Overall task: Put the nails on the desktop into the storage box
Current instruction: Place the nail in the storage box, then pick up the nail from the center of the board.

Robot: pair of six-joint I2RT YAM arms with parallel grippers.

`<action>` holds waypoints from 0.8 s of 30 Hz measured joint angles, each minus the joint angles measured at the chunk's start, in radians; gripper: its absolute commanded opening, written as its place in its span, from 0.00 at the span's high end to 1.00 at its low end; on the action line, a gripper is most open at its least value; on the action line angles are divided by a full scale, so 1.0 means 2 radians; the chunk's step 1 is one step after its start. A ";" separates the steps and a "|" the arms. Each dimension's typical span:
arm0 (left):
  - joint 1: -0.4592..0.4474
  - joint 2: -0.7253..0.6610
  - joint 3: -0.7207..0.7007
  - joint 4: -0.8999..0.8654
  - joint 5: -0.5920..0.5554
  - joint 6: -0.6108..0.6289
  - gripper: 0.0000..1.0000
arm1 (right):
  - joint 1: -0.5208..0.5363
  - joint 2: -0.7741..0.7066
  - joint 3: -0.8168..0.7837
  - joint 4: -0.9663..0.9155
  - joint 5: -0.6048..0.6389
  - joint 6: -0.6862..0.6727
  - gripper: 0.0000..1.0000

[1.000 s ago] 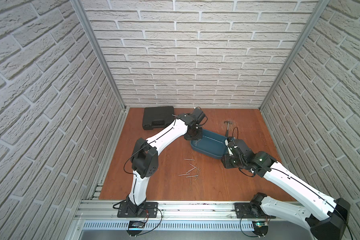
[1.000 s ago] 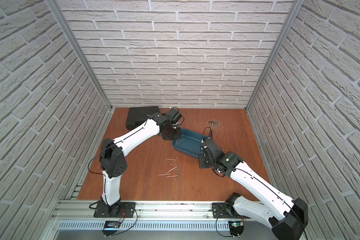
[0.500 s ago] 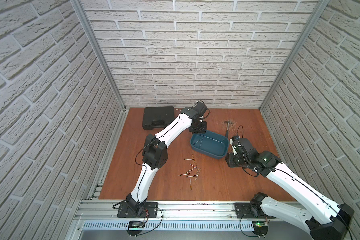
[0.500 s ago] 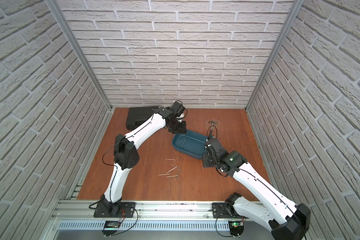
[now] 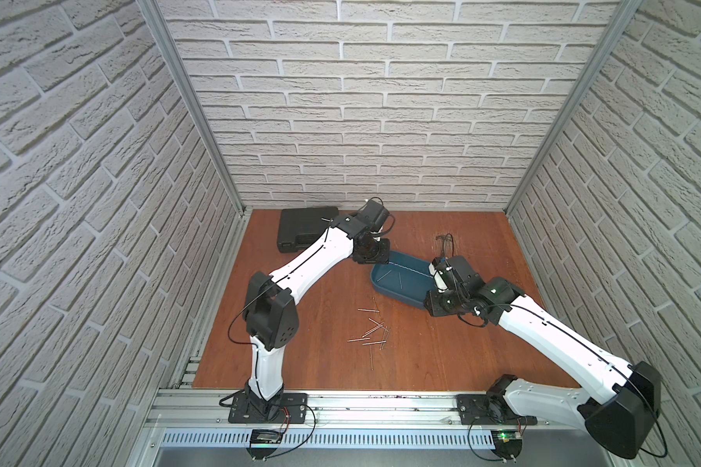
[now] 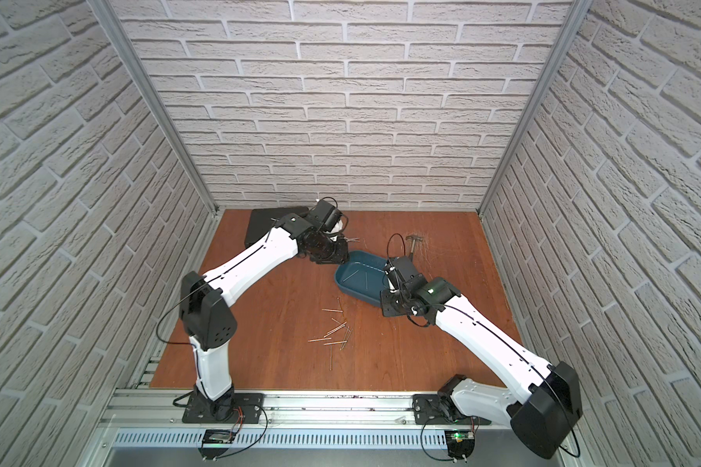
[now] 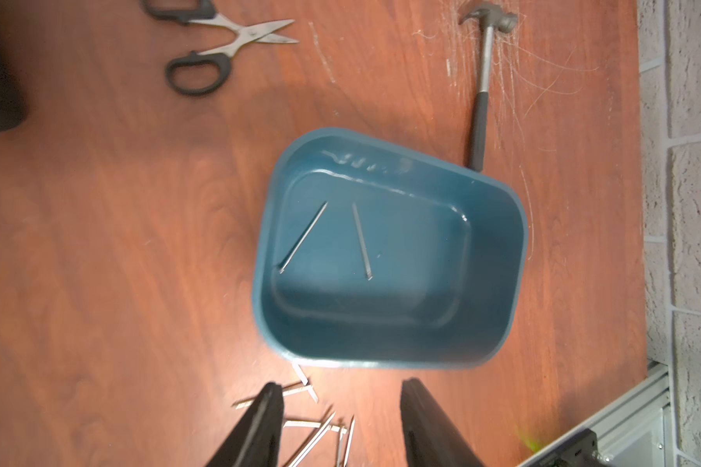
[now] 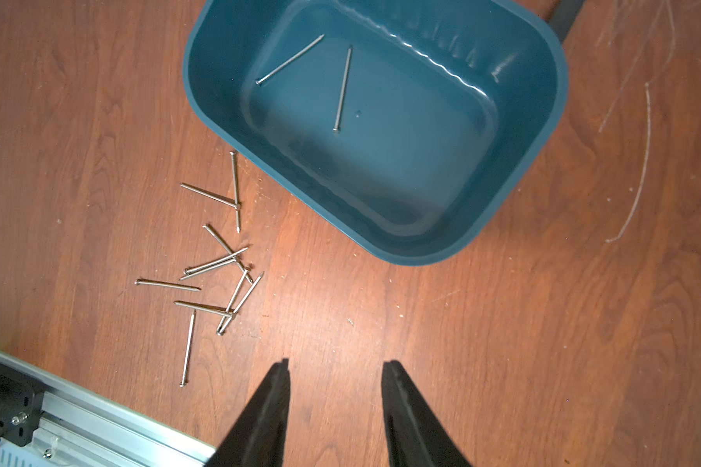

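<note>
Jaws on left gripper and right gripper stand apart, empty. Two nails lie inside the storage box. The other nails lie scattered on the desktop just beside it. I would pick an outlying one, closing across its shaft.

Bright, even overhead light in both top views, sharp throughout, with wide-angle bowing of the brick walls toward the edges. Soft, faint shadows beneath the arms on the desk. Left wrist view blurred: smeared along the storage box rim and over the nails by the left hand, dim toward the scissors. Right wrist view crisp, with small white glare on the box wall, shade inside it, and the right hand soft-edged.
</note>
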 measured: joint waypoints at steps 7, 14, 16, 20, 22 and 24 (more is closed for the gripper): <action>0.024 -0.109 -0.175 0.022 -0.023 -0.016 0.49 | 0.047 0.070 0.031 0.025 -0.021 -0.007 0.60; 0.025 -0.192 -0.305 0.028 -0.035 -0.044 0.49 | 0.091 0.143 0.059 0.047 -0.053 -0.021 0.63; 0.026 -0.213 -0.331 0.029 -0.035 -0.053 0.49 | 0.101 0.161 0.067 0.048 -0.062 -0.030 0.64; 0.030 -0.245 -0.377 0.031 -0.037 -0.070 0.49 | 0.121 0.196 0.089 0.045 -0.072 -0.043 0.65; 0.032 -0.256 -0.395 0.033 -0.037 -0.077 0.50 | 0.133 0.207 0.097 0.042 -0.072 -0.042 0.65; 0.036 -0.266 -0.410 0.033 -0.037 -0.084 0.50 | 0.146 0.212 0.101 0.041 -0.070 -0.040 0.66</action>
